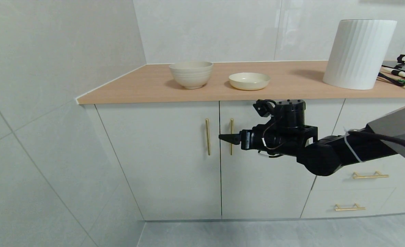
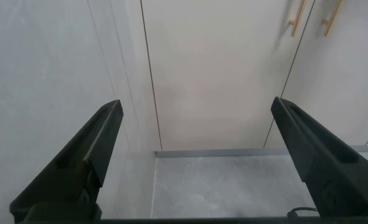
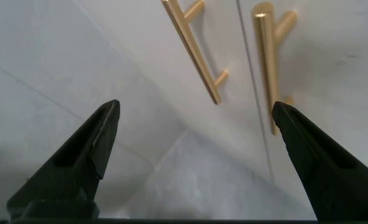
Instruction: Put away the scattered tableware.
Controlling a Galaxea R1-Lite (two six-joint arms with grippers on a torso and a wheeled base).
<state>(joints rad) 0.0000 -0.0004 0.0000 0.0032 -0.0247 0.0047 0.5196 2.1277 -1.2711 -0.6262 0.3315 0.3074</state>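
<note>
Centre of frame, head view: right gripper (image 1: 225,137) fingers spread, just beside right door handle (image 1: 232,136). You risk clipping the left handle (image 1: 207,137) or glancing off if misaligned.

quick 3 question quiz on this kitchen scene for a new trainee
1. True or false: the bowl is stacked inside the shallow dish.
2. The right hand is nearest to: A) the shallow dish B) the door handles C) the bowl.
3. Fill in: the right hand's fingers are ___.
Key: 1 false, they sit apart, side by side on the countertop; 2 B; 3 open.
</note>
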